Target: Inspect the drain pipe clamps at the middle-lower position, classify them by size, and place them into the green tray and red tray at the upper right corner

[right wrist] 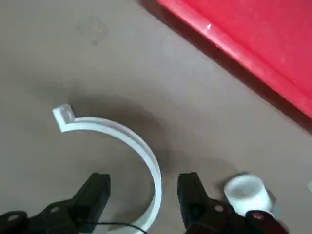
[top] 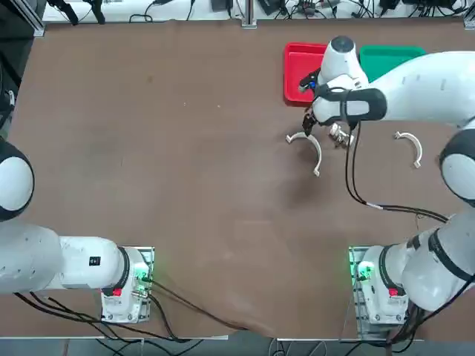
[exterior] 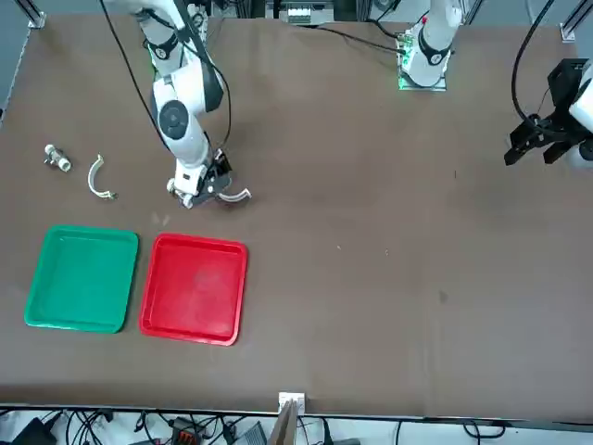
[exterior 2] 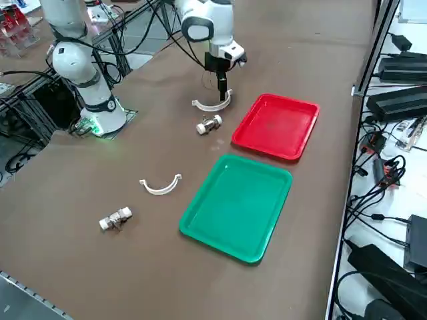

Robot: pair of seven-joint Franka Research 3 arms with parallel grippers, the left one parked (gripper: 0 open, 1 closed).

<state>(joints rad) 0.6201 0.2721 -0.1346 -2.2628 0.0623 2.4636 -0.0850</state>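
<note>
From overhead, the right arm covers parts of the red tray and green tray. In the wrist view, the picture's edge cuts off the red tray and the larger clamp's end.

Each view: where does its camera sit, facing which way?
Top: overhead, facing down; right arm, left arm.
Front: across the table, facing the robot; both arms.
Right side: raised, looking diagonally down; right arm.
Right wrist: on that arm, facing the right pincer, open above one clamp.
Top and front share red tray, green tray.
</note>
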